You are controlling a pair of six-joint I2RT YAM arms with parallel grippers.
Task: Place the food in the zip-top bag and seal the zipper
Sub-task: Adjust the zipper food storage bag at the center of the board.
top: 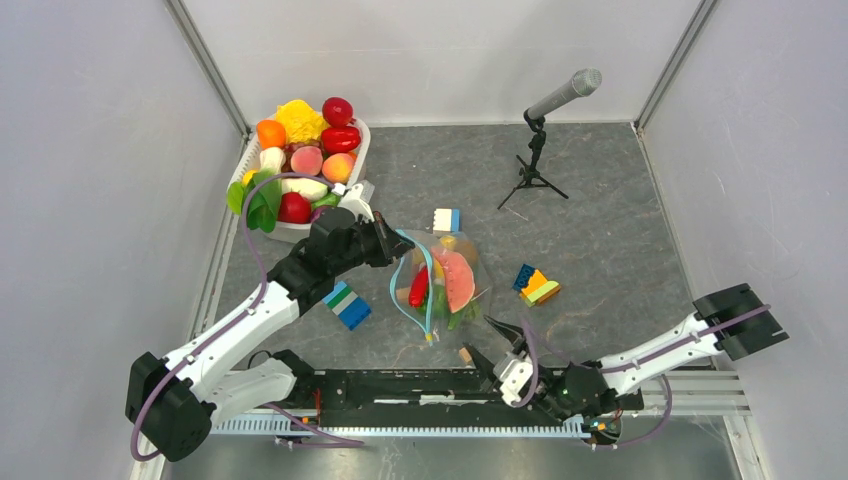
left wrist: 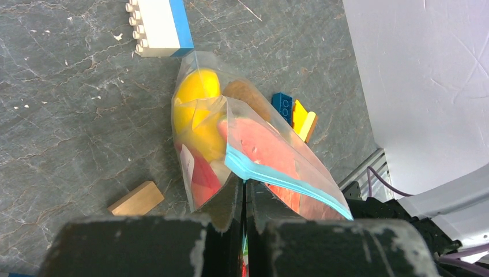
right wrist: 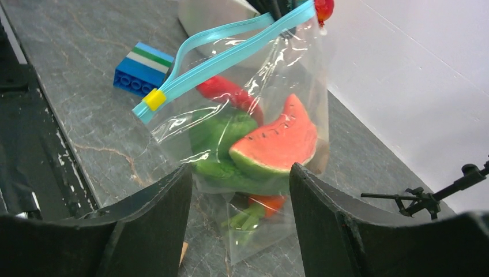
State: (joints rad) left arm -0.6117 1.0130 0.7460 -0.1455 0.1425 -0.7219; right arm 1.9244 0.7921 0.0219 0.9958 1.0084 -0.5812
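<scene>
The clear zip-top bag (top: pixel 447 283) is held up off the grey table. It holds food: a watermelon slice (top: pixel 459 281), a red chili (top: pixel 419 288), green vegetables, a yellow fruit (left wrist: pixel 196 95) and a carrot (right wrist: pixel 266 203). My left gripper (top: pixel 387 241) is shut on the far end of the light-blue zipper (left wrist: pixel 279 180). The zipper (right wrist: pixel 222 60) gapes in a loop along its length, with a yellow slider (right wrist: pixel 154 99) at the near end. My right gripper (top: pixel 500 343) is open and empty just short of the bag's near corner. In the right wrist view its jaws frame the bag (right wrist: pixel 259 75) without touching it.
A white tub (top: pixel 362 135) piled with more toy food stands at the back left. A microphone on a tripod (top: pixel 540 130) stands at the back right. Building blocks lie around the bag (top: pixel 347 305) (top: pixel 446 220) (top: pixel 536 286). A tan wooden cube (top: pixel 465 353) lies by my right gripper.
</scene>
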